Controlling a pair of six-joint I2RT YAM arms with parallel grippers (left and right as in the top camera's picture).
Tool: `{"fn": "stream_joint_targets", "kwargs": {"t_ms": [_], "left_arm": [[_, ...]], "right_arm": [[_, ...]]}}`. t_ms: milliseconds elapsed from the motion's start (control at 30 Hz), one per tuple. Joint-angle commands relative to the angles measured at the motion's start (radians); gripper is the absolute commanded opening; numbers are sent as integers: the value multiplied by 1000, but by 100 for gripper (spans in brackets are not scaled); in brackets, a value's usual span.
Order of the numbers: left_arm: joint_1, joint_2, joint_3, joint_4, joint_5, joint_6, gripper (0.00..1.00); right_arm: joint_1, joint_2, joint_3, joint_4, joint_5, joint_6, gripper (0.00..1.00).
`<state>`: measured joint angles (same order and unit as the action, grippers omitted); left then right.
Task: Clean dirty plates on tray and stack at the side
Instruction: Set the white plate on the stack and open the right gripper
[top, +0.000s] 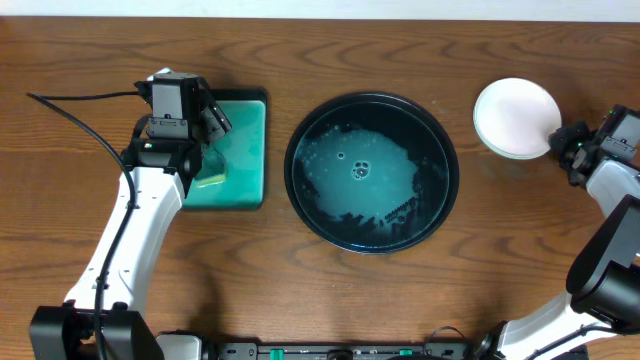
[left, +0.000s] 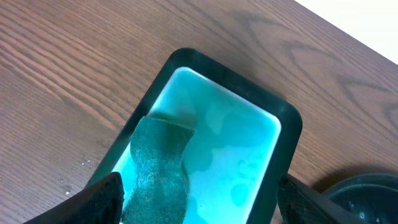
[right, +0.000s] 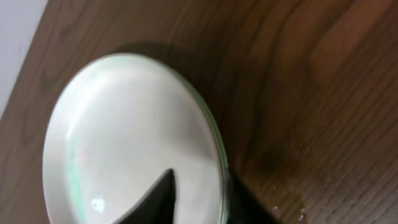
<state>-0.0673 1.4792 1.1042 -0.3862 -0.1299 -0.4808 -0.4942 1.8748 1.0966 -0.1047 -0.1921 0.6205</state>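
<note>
The round dark tray (top: 441, 150) lies mid-table, wet and smeared teal, with no plate on it. The plates are stacked at the back right, a white plate (top: 514, 116) on top. In the right wrist view the white plate (right: 124, 130) has a pale green rim (right: 213, 127) showing just under its edge. My right gripper (top: 570, 142) sits at the stack's right edge. One finger lies on the plate and the other outside its rim (right: 202, 199), not shut on it. My left gripper (left: 199, 186) is open and empty above the green sponge tray.
The green rectangular sponge tray (top: 250, 150) stands left of the round tray. A dark green sponge (left: 158, 162) lies in its bright teal basin (left: 236, 149). Water droplets dot the wood right of the plate stack (right: 289, 208). A black cable (top: 80, 110) runs at the far left.
</note>
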Motion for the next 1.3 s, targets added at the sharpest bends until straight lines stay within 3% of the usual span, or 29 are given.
{"fn": "stream_joint_targets", "kwargs": {"t_ms": [0, 33, 100, 267, 433, 633, 667, 900, 1267], "left_arm": [[2, 4, 10, -2, -5, 10, 79], [2, 4, 10, -2, -5, 9, 79], [2, 4, 10, -3, -5, 10, 79], [2, 4, 10, -3, -5, 10, 79], [2, 4, 10, -3, -5, 10, 79], [2, 4, 10, -3, -5, 10, 79], [2, 4, 10, -2, -5, 9, 79], [2, 4, 10, -3, -5, 10, 79], [2, 4, 10, -3, -5, 10, 79]], "right_arm": [[4, -4, 6, -4, -32, -25, 47], [4, -5, 7, -3, -60, -40, 59], [4, -17, 7, -12, -111, -42, 74], [11, -158, 6, -187, -108, -66, 78], [85, -393, -11, -390, 85, -182, 76], [253, -696, -133, -456, 162, -196, 80], [285, -739, -158, -457, 175, -196, 99], [378, -910, -251, -504, 203, -195, 99], [377, -912, -252, -695, 207, -196, 99]]}}
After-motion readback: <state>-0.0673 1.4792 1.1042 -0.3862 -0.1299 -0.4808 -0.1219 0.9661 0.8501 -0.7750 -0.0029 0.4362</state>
